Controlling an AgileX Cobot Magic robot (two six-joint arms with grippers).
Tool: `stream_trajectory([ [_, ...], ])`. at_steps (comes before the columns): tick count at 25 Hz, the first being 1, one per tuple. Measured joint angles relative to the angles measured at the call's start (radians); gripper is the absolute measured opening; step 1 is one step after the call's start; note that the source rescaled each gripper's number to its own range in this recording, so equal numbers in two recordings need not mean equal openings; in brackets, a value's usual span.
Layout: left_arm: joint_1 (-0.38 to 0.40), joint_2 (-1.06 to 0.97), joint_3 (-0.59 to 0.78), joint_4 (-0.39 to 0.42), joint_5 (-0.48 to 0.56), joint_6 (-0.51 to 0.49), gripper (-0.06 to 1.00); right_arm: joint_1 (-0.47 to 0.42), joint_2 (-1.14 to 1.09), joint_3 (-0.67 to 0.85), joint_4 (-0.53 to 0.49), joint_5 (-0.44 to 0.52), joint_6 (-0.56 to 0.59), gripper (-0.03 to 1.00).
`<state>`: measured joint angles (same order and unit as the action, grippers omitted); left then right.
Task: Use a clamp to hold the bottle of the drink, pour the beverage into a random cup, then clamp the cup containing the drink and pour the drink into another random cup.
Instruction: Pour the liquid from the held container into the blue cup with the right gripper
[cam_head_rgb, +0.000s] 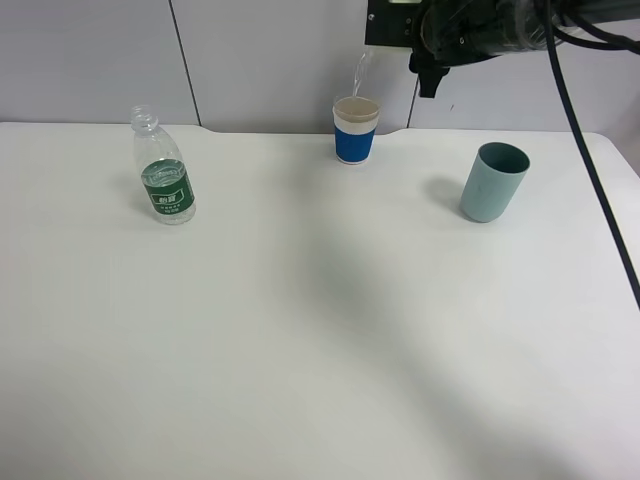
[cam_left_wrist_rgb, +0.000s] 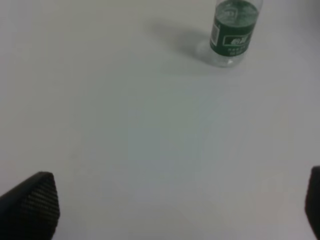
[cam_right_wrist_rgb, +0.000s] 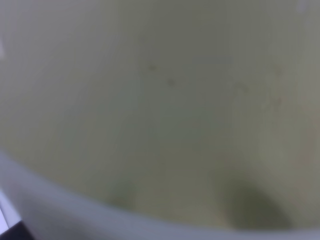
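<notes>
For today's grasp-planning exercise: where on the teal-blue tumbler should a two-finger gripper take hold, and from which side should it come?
Grip the teal-blue tumbler across its side wall, around mid-height, coming in level from the front or right. It stands upright with its mouth open, and the round, slightly tapered wall offers two opposite faces. The table around it looks free, the white cup standing well apart to its left. A top approach would probably only catch the thin rim.

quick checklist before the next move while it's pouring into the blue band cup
1. Stream falls into the white cup with blue band: ok.
2. That cup stands upright on the table: ok.
3. Right arm's jaws shut on the yellow-green tumbler, which fills the right wrist view: ok.
4. Tumbler emptied: cannot tell.
5. Bottle upright, apart from the cups: ok.
6. Left gripper open, holding nothing: ok.
7. Teal tumbler clear of the pour: ok.
</notes>
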<state>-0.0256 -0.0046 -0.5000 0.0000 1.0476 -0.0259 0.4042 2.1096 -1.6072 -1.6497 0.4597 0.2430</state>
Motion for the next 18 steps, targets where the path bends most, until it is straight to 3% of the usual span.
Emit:
stream_trajectory([
  [18,0.000,0.000,0.000,0.000,0.000,0.000,1.00,0.000,0.000,0.000,-0.056,0.025,-0.039,0.00],
])
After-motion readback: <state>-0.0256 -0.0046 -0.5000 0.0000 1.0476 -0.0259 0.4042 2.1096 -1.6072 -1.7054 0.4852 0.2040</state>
